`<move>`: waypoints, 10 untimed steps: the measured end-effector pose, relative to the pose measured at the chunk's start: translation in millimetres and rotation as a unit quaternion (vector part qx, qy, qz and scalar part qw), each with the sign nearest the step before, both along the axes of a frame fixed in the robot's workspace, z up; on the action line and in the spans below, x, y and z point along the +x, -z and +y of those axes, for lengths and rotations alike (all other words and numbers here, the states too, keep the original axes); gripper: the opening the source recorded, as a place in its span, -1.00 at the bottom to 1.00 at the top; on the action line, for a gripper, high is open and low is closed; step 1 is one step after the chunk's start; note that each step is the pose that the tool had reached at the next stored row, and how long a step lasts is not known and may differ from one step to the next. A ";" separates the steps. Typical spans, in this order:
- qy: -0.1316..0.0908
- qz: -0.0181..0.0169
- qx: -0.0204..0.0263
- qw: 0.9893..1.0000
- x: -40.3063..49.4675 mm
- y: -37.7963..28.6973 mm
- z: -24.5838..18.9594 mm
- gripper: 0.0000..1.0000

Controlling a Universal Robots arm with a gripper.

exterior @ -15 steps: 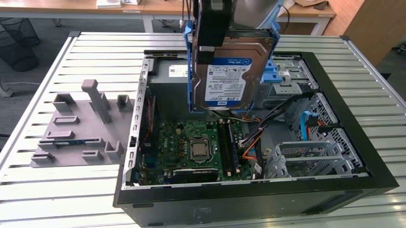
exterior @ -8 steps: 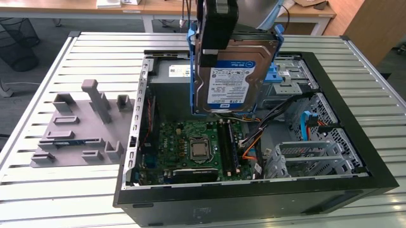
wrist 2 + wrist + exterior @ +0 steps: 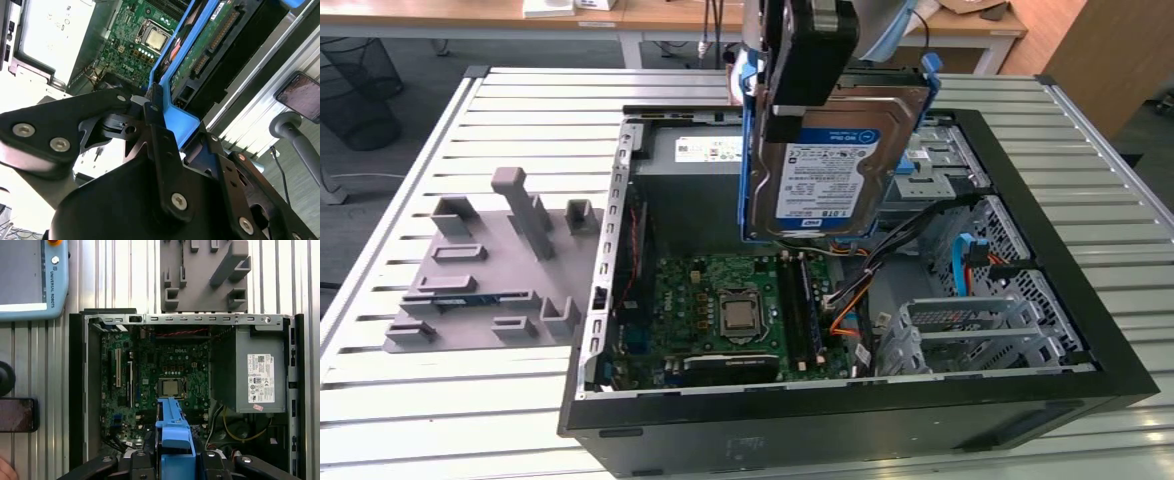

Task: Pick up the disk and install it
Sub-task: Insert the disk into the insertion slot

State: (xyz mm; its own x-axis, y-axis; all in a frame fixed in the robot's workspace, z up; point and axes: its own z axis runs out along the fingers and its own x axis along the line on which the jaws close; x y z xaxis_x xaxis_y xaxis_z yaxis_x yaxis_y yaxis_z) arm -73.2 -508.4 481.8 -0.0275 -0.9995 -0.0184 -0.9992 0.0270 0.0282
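Blue-framed disk (image 3: 834,170) hangs upright below the end effector (image 3: 790,118) gripping it.

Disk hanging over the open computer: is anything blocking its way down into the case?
The gripper holds the disk above the case, which has no cover on. Loose cables lie inside near the metal cages at the exterior view's right; whether they block its slot is unclear.
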 end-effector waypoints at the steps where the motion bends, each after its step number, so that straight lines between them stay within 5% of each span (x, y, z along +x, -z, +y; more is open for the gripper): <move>1: 0.000 0.000 0.000 1.000 -0.1 -0.1 -0.5 -0.27; 10: 0.000 0.000 0.000 1.000 0.0 0.8 -18.1 -0.27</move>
